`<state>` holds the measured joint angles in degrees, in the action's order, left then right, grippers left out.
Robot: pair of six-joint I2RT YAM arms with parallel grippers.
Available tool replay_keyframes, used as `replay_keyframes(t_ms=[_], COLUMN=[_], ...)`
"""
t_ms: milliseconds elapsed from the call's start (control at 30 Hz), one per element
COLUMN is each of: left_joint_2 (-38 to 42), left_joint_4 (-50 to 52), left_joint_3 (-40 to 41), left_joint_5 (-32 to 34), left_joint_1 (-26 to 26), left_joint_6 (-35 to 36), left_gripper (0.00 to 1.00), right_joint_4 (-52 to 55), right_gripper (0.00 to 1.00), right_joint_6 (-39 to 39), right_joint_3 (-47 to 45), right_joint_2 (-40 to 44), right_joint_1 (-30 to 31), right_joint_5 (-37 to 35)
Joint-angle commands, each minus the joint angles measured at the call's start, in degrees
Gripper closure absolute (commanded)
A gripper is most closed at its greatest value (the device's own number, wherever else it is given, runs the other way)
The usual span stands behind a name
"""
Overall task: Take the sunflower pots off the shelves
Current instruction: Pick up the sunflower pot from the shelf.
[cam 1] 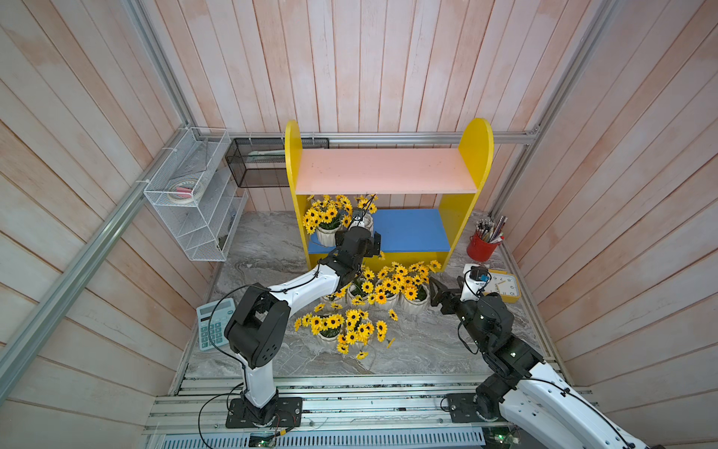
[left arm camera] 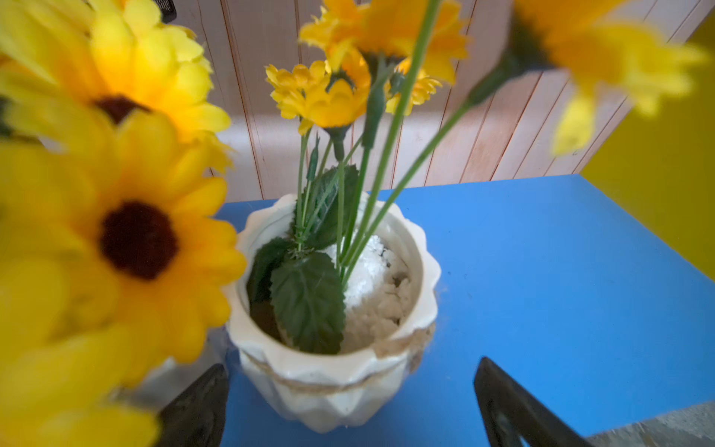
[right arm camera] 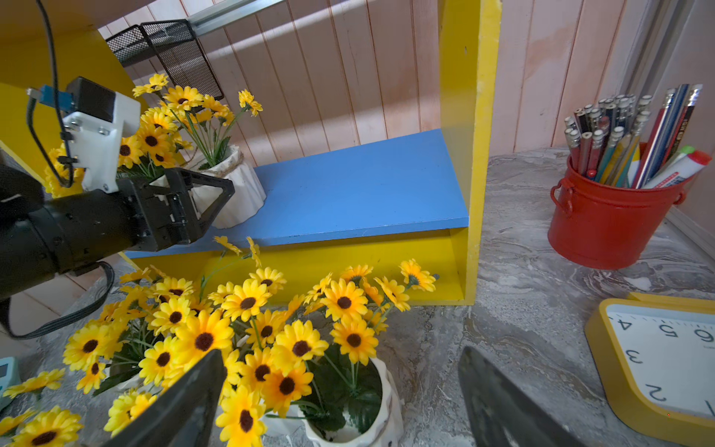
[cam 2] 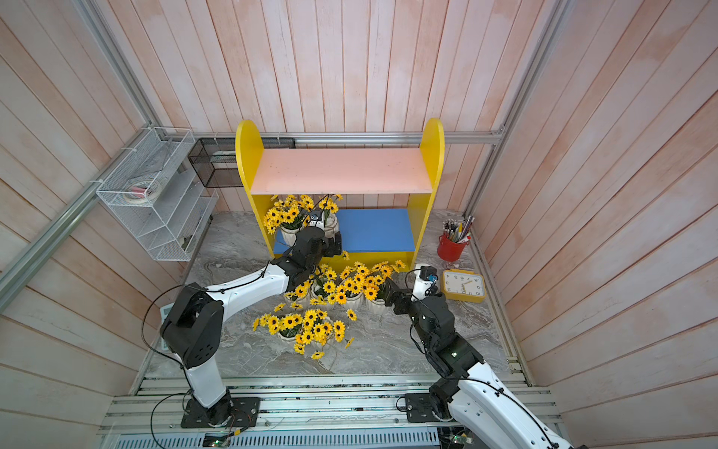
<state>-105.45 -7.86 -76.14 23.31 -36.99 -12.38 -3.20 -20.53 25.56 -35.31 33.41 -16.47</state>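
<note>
The shelves (cam 1: 476, 155) have a bare pink upper board (cam 1: 384, 171) and a blue lower board (cam 1: 412, 229). Two sunflower pots stand at the left end of the blue board, one (cam 1: 326, 235) beside the other (left arm camera: 332, 348). My left gripper (cam 1: 359, 223) (left arm camera: 350, 365) is open with its jaws on either side of the second pot, apart from it. Several more sunflower pots (cam 1: 388, 299) stand on the table in front of the shelves. Beside the rightmost of them (right arm camera: 371, 418), my right gripper (cam 1: 435, 289) (right arm camera: 342, 350) is open and holds nothing.
A red pencil cup (cam 1: 481, 247) and a yellow clock (cam 1: 503, 285) sit right of the shelves, close to my right arm. A calculator (cam 1: 211, 320) lies at the table's left edge. A white wire rack (cam 1: 190, 202) and a black mesh basket (cam 1: 256, 163) hang on the wall.
</note>
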Motion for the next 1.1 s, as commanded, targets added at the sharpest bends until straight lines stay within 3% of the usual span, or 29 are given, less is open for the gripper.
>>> replay_keyframes(t_ms=[0,567,900,1067], left_joint_2=[-2.1,-4.7,-3.4,-5.0], left_joint_4=[-1.6,-4.7,-3.8,-5.6], left_joint_3=[-2.7,-3.7,-2.3,-4.0], left_joint_5=[-1.8,-12.6,-10.6,-16.1], left_joint_1=[0.4,-2.0,1.4,1.9], left_joint_6=[1.1,6.8,4.2,7.7], left_gripper=[0.0,0.0,0.0,0.0], right_joint_4=[-1.8,-2.9,-3.3,-3.7], right_gripper=[0.06,0.06,0.05,0.06], right_joint_6=[0.2,0.1,-0.3,-0.2], right_joint_3=[-1.0,-1.7,-2.1,-2.4], right_joint_2=[0.5,0.0,0.6,0.7], right_joint_1=[-0.6,-2.4,-3.7,-3.9], right_joint_5=[2.4,4.2,5.8,6.5])
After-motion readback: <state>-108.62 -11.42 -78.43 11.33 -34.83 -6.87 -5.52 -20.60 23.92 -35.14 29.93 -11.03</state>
